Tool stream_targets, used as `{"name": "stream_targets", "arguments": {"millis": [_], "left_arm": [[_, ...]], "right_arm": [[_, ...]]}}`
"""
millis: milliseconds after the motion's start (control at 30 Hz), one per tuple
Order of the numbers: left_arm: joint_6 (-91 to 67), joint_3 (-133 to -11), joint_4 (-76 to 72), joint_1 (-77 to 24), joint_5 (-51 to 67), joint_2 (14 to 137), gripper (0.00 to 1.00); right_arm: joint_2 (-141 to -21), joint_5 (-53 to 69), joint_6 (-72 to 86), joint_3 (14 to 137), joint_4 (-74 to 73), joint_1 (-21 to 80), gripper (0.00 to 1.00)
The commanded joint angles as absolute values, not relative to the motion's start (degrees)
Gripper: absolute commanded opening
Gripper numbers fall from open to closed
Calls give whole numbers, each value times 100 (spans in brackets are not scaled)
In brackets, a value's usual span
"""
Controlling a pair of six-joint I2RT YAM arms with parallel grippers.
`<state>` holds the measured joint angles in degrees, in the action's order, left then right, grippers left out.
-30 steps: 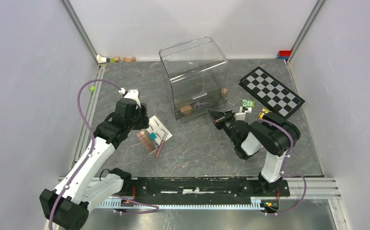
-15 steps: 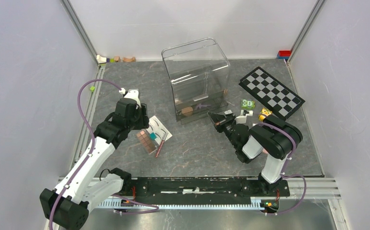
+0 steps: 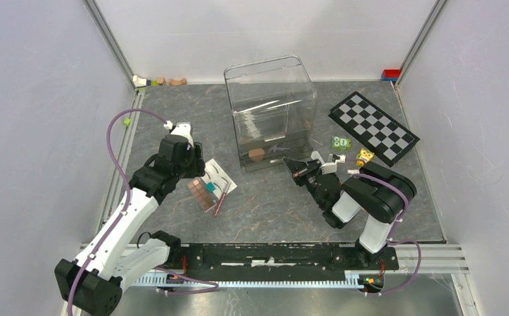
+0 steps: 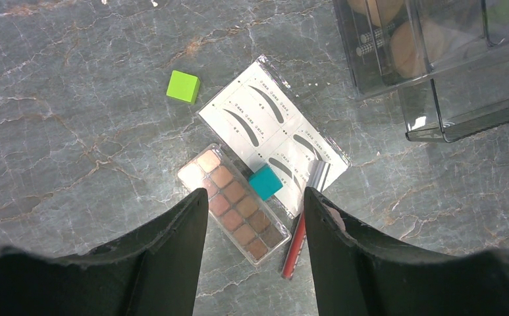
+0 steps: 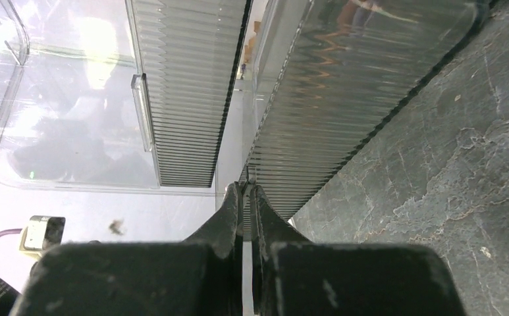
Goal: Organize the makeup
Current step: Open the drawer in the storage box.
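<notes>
— Where does the makeup lie?
— Under the left gripper (image 4: pixel 255 197). A brown eyeshadow palette in a clear rectangular case (image 4: pixel 233 205) lies on the grey marbled table (image 4: pixel 74 131), right below the gap between the fingers. A white eyebrow stencil card (image 4: pixel 274 135) lies just ahead, its edge touching the palette. A thin dark-red pencil (image 4: pixel 294 245) runs beside the right finger, partly hidden by it.
— Is that hand holding any of it?
— No. Its jaws stand apart above the items, gripping nothing.
— Anything else near it?
— A small teal cube (image 4: pixel 265 182) sits on the card's near edge, against the palette. A lime-green cube (image 4: pixel 183 86) lies ahead and to the left, just off the card.
— And the rest?
— Round peach sponges (image 4: pixel 406 56) rest inside the tall clear plastic organiser box (image 3: pixel 271 85), ahead and to the right of that hand.
— The right gripper (image 5: pixel 245 189)?
— Closed, finger against finger, its tips right at the box's ribbed wall; whether they touch it I cannot tell. A black-and-white checkerboard (image 3: pixel 373 127) lies well off to its right.
</notes>
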<state>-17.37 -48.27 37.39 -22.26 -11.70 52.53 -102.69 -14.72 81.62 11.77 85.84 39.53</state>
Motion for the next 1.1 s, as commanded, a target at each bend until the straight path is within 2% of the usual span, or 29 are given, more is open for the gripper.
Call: {"name": "stream_targets", "arguments": {"millis": [0, 200, 300, 467, 733, 1000, 1067], "left_arm": [[-1511, -4881, 3568, -2219, -1127, 5183, 62], [-1512, -4844, 3490, -2217, -1065, 4967, 62], [-1512, -4843, 3489, -2215, -1063, 4978, 62], [-1503, -4842, 3492, -2222, -1073, 4966, 62], [-1489, -4843, 3493, -2219, -1083, 4968, 62], [-1494, -4843, 3496, -2218, -1100, 4944, 62], [-1494, -4845, 3498, -2222, -1118, 4932, 62]], "right_arm": [[-10642, -1245, 7167, 595, 10227, 4201, 1], [-10472, -1427, 7078, 374, 10160, 4239, 8], [-10503, -1279, 7007, 612, 9954, 4288, 22], [-10237, -1319, 6849, 571, 9740, 4325, 38], [-9185, -1278, 6305, 31, 8730, 4324, 52], [-7556, -1503, 5075, 186, 6440, 4324, 61], [-6999, -1770, 4735, 381, 5444, 4320, 61]]}}
